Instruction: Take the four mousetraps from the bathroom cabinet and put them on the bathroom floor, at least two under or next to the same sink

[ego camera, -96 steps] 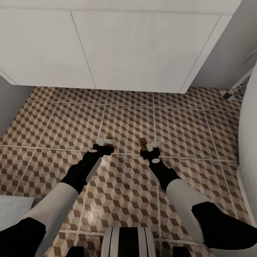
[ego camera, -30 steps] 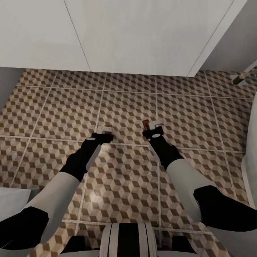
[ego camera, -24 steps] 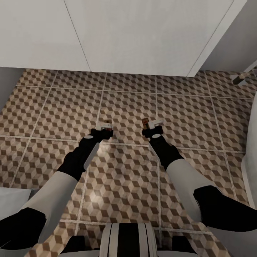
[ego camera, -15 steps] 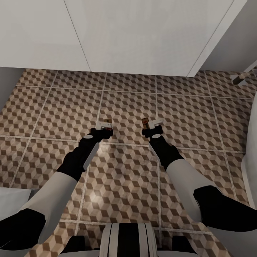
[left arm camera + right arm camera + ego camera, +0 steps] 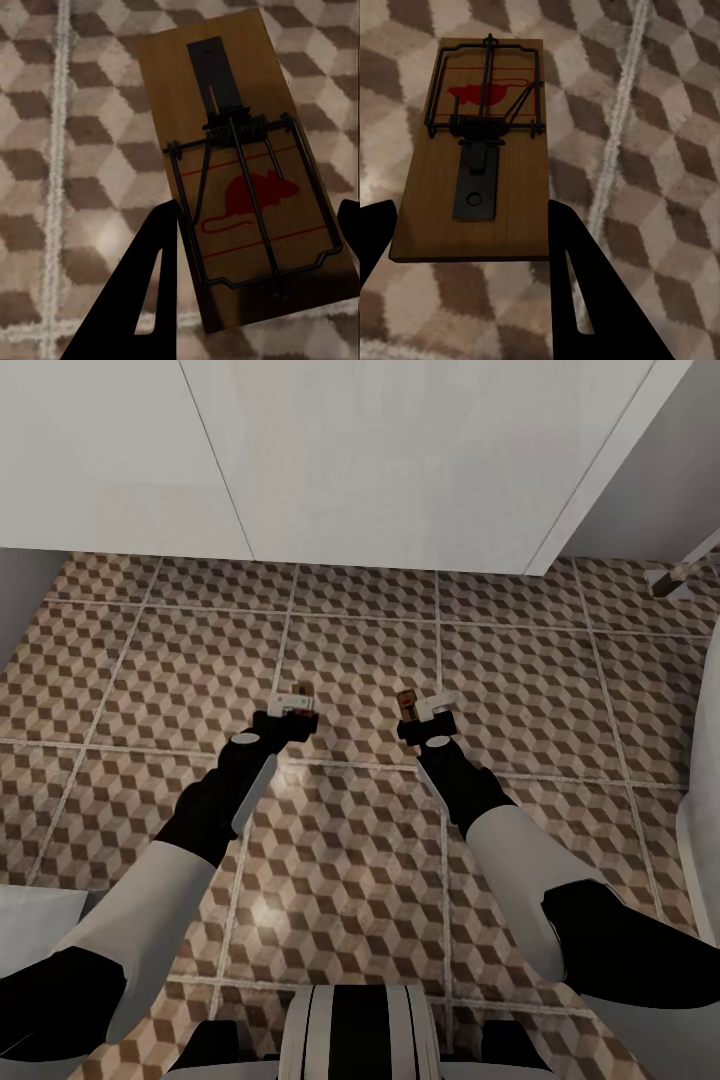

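Each gripper, left [image 5: 255, 247] and right [image 5: 472, 240], pinches a mousetrap [image 5: 240, 165] [image 5: 480, 150] by its board edges above the bathroom floor [image 5: 520, 660] before the bathroom sink [image 5: 400, 460]; traps judged light, rigid, best held clear of the spring bar.

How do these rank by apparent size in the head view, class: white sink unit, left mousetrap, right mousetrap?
1. White sink unit, by far the largest.
2. Left mousetrap and right mousetrap: both tiny and partly hidden by their pincers, so they cannot be ranked.
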Controlling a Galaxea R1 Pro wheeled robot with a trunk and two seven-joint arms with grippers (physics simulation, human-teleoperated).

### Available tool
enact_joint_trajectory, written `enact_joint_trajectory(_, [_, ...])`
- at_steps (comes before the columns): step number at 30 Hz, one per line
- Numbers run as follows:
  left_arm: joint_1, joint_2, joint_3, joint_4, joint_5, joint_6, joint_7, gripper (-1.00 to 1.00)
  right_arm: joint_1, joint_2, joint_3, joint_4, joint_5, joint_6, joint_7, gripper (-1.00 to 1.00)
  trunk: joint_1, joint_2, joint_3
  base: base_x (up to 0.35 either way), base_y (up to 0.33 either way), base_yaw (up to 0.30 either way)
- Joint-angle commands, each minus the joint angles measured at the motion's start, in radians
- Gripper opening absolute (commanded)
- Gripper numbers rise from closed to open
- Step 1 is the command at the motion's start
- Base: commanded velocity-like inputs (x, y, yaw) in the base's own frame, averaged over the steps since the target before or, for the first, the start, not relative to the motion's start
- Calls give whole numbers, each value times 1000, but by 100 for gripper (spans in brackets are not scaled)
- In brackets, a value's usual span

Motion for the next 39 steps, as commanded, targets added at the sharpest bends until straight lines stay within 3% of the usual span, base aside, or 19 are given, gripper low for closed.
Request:
enact_joint_trajectory(1, [0,1,-2,-7,9,4,9,-100,0,0,3,-1,8,9,-2,-100,0,0,-1,0,0,0])
enact_joint_trajectory(7, [0,2,-2,-30,9,5,9,-100,0,0,3,-1,7,8,-2,-100,0,0,-1,0,0,0])
enact_joint_trajectory(31, [1,2,-3,-31,8,4,9,-100,0,0,4,6,6,-16,-2,-100,11,-6,-93,0,0,0])
enact_joint_trajectory(34, [1,2,-3,-36,8,3,9,-100,1,0,4,9,5,-87,-2,-100,12,-7,-105,0,0,0])
enact_joint_trajectory(39, [2,2,-3,-37,8,-2,8,-100,0,0,4,67,6,-193,-2,-100,14,-8,-105,0,0,0])
